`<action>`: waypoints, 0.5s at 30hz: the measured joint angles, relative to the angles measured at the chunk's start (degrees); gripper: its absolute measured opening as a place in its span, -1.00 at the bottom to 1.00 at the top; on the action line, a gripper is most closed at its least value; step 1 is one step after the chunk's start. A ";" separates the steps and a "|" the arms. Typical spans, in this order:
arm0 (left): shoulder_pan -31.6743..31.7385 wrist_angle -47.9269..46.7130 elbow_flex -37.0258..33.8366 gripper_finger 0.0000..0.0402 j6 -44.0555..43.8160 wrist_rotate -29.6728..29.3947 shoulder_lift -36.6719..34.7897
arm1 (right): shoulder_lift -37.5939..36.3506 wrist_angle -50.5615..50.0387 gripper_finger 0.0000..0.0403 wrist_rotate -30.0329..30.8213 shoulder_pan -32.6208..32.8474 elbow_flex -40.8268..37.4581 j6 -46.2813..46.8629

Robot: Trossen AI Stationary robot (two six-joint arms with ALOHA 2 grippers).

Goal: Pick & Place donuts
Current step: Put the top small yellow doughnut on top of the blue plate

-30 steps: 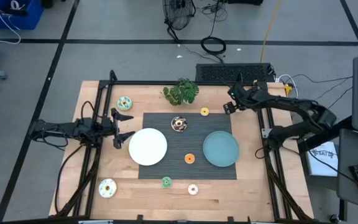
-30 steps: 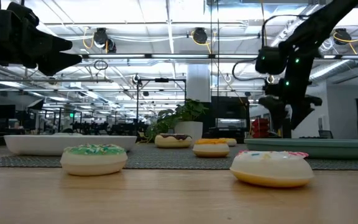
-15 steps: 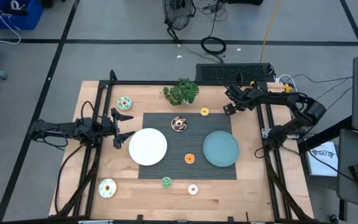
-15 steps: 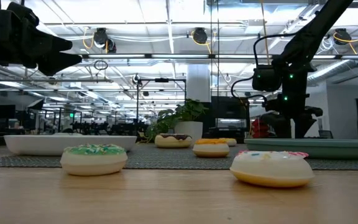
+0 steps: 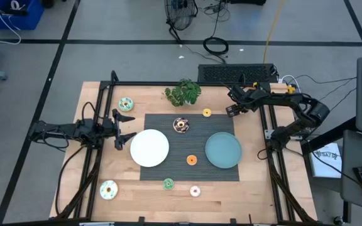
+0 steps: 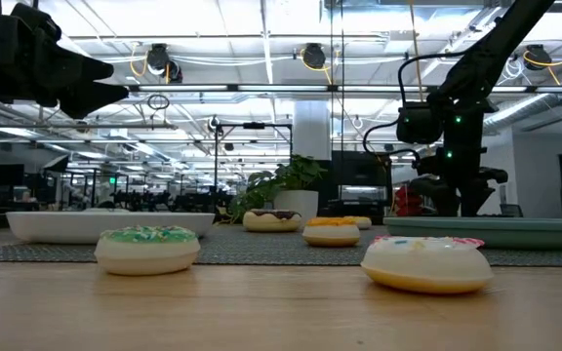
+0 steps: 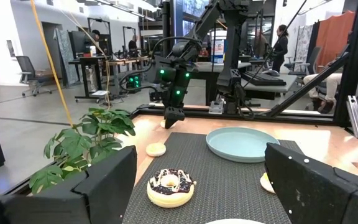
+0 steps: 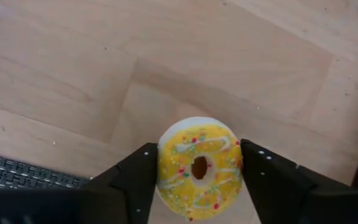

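Yellow donut (image 8: 199,168), sprinkled and white-drizzled, sits between the spread right gripper (image 8: 197,180) fingers, centre frame; the high view hides this. Left gripper (image 7: 197,186) spread.

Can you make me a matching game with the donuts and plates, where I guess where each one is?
Things:
1. yellow donut
2. chocolate donut
3. white plate
4. orange donut

Places:
A. on the dark mat, between the two plates
B. on the bare wood, between the right gripper's fingers
C. on the mat, nearest the left gripper
D. on the mat, just in front of the plant

Pairs: 1-B, 2-D, 3-C, 4-A
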 joint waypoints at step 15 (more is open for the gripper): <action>0.00 0.01 0.04 0.74 0.00 0.00 -0.01 | 0.00 0.00 -0.18 -0.04 0.16 -0.06 -1.92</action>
